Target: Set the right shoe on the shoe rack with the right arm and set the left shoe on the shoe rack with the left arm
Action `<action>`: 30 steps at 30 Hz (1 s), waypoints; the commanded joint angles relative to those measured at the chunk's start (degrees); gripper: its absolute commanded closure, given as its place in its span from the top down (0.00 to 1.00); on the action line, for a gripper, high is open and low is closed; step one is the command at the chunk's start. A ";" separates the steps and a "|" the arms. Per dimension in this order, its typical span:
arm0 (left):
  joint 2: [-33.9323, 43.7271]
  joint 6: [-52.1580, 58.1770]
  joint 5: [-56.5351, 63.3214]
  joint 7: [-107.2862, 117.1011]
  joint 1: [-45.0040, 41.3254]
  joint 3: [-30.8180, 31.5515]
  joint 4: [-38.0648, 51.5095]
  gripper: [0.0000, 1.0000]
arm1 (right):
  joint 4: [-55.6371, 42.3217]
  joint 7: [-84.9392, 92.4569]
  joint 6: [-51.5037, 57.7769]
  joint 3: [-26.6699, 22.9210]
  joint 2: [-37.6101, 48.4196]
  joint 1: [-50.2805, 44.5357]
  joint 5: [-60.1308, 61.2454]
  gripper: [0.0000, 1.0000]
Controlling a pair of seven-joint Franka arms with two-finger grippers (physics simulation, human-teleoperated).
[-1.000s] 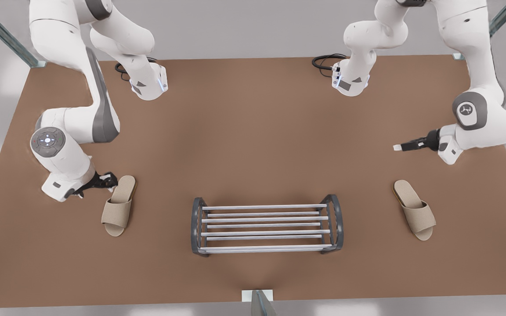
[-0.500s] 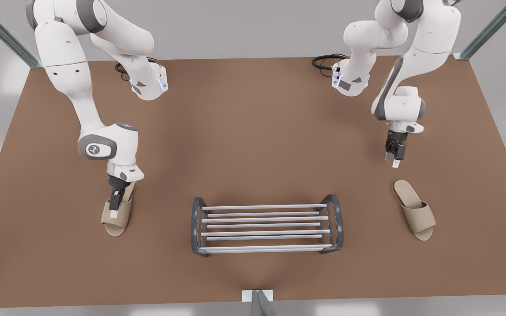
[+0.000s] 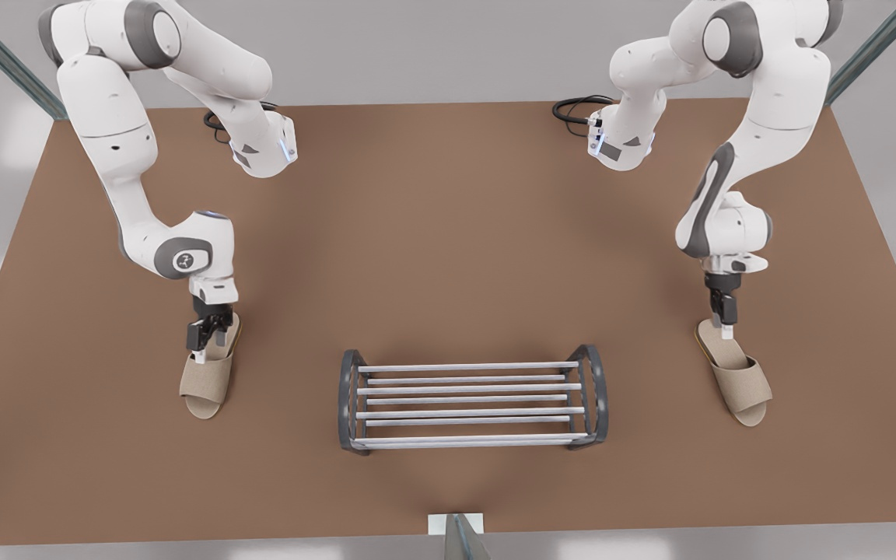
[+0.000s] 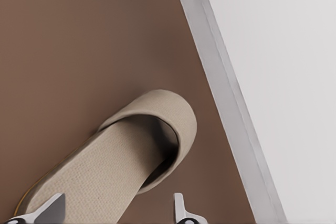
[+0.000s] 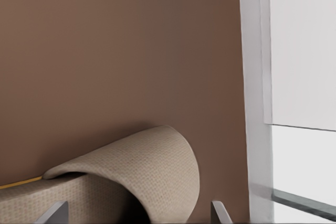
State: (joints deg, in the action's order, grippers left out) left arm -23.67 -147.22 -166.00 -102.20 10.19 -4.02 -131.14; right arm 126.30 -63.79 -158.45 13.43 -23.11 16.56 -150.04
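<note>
The shoe rack (image 3: 470, 386) stands at the table's front middle with bare bars. The left shoe (image 3: 205, 383), a beige slipper, lies flat at the front view's left. My left gripper (image 3: 203, 350) points down over its heel part, just behind the strap. In the left wrist view this left gripper (image 4: 115, 211) is open, with one fingertip over the left shoe's (image 4: 121, 166) insole and the other beside it. The right shoe (image 3: 740, 381) lies at the front view's right. My right gripper (image 3: 726, 333) hangs open over its heel end, and the right gripper (image 5: 135, 214) has the right shoe's (image 5: 136, 177) strap just ahead.
Both arm bases (image 3: 261, 148) (image 3: 623, 144) and their black cables (image 3: 576, 105) sit at the table's far side. A metal post (image 3: 460, 538) stands at the front edge's middle. The table edge (image 4: 226, 103) runs well away from the left shoe. Brown tabletop lies between each shoe and the rack.
Both grippers swung from lying sideways to pointing down. The right one came forward over the right shoe's heel. The left one passed over the strap, then drew back toward the heel.
</note>
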 commanded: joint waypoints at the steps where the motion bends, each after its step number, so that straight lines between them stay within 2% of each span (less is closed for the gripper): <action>1: -1.03 -1.40 -12.59 -0.55 0.35 0.24 2.11 1.00 | -0.18 -44.49 3.85 -0.07 -0.27 -0.03 -1.04 1.00; 3: -2.70 -3.95 -12.59 0.68 1.94 0.95 6.33 1.00 | -0.79 -44.40 6.40 -0.07 -1.15 -0.12 -1.83 1.00; 12: -5.34 -4.21 -12.50 4.82 2.82 2.44 10.29 1.00 | -2.46 -29.20 10.09 -0.86 -2.29 0.06 -2.62 1.00; 14: -5.34 -4.30 -12.50 4.90 2.99 2.44 10.29 1.00 | -5.63 -25.85 10.09 -1.65 -4.31 0.06 -2.62 1.00; 27: -4.72 -12.12 -12.24 9.38 2.99 5.25 15.21 1.00 | -10.64 -25.94 13.51 -1.65 -9.85 0.41 -2.27 1.00; 28: -4.81 -12.04 -12.24 10.00 2.99 5.69 15.56 1.00 | -10.64 -25.94 14.22 -1.65 -10.38 0.41 -2.27 0.95; 29: -5.51 -11.68 -12.24 12.28 2.99 6.57 16.53 1.00 | -10.64 -25.94 14.31 -1.65 -10.55 0.41 -2.27 0.67; 30: -6.39 -11.51 -11.54 15.10 2.99 7.71 17.50 1.00 | -10.64 -26.03 14.22 -1.65 -10.47 0.41 -2.18 0.47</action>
State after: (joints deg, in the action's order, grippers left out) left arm -29.71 -157.82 -166.00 -95.91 13.17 3.03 -114.28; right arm 115.70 -86.92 -145.26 11.77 -33.52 16.96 -152.32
